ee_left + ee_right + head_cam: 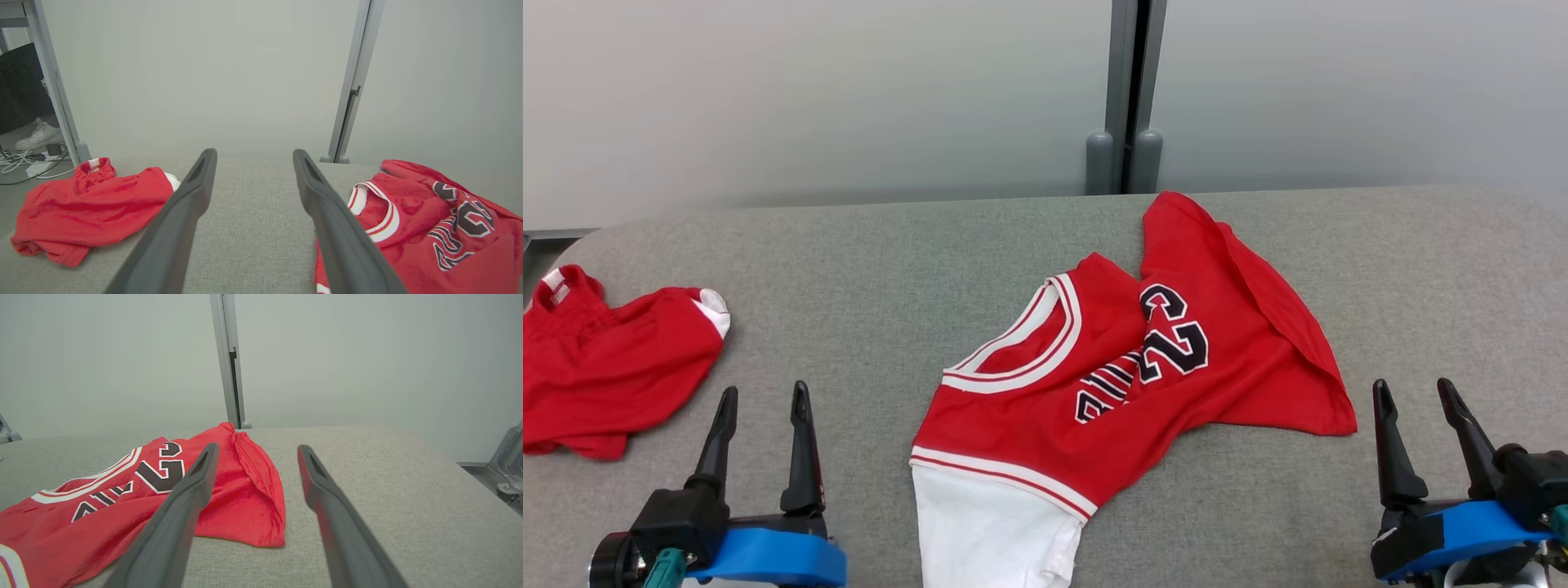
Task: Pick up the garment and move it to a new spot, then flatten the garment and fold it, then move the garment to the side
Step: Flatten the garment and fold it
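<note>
Jersey [1127, 367]: white lower part runs off the head view's bottom edge; a fold across the chest hides part of the lettering, which is unreadable.
Second red garment [605, 367]: cut by the left edge; crumpled, type undeterminable.
Left gripper [765, 390]: base cut by the bottom edge.
Right gripper [1411, 384]: body cut at the right and bottom edges.
White shoe [39, 136]: wearer cut off at the left wrist view's left edge.

A jersey [1127, 367] lies mid-table [849, 269], its far corner reaching the far edge. A second garment [605, 359] lies well apart at the left edge. The left gripper [765, 390] stands near, between the two; the right gripper [1412, 384] near, just right of the jersey. A post [1125, 98] rises behind the table.
</note>
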`<state>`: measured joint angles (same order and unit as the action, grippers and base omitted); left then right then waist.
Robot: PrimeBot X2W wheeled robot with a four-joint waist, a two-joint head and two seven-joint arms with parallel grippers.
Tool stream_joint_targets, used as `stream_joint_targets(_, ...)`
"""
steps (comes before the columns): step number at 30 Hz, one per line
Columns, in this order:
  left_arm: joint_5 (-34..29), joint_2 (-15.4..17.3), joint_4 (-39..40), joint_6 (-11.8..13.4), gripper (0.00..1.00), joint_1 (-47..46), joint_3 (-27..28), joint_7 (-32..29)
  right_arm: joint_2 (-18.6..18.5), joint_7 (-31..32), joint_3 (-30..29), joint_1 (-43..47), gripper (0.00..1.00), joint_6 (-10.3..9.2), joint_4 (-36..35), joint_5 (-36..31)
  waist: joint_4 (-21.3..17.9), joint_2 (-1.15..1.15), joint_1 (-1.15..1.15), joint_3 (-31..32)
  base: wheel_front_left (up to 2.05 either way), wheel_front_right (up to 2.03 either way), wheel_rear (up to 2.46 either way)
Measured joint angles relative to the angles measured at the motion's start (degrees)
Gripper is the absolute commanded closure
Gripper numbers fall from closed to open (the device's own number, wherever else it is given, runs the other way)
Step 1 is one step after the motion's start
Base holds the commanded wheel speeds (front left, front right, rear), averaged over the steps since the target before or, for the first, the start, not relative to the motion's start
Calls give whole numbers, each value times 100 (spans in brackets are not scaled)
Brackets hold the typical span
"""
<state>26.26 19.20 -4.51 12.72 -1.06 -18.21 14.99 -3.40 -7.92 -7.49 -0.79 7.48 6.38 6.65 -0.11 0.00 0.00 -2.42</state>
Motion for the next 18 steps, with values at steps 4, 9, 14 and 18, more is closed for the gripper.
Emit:
stream_joint_targets(4,-110,-112,-37,-69,0,144,189,0,8,38,34,80,0,0,-115,-5,-5,0,0,89,0,0,0)
stream_joint_targets(9,-264,-277,-197,-238,0,274,414,0,24,138,103,269,0,0,-236,-31,9,0,0,167,0,0,0)
stream_joint_targets(14,-420,-401,-354,-379,0,326,486,0,30,182,122,371,0,0,-292,-31,27,0,0,189,0,0,0)
stream_joint_targets(18,-524,-492,-415,-472,0,330,593,0,31,207,122,396,0,0,-319,-31,32,0,0,182,0,0,0)
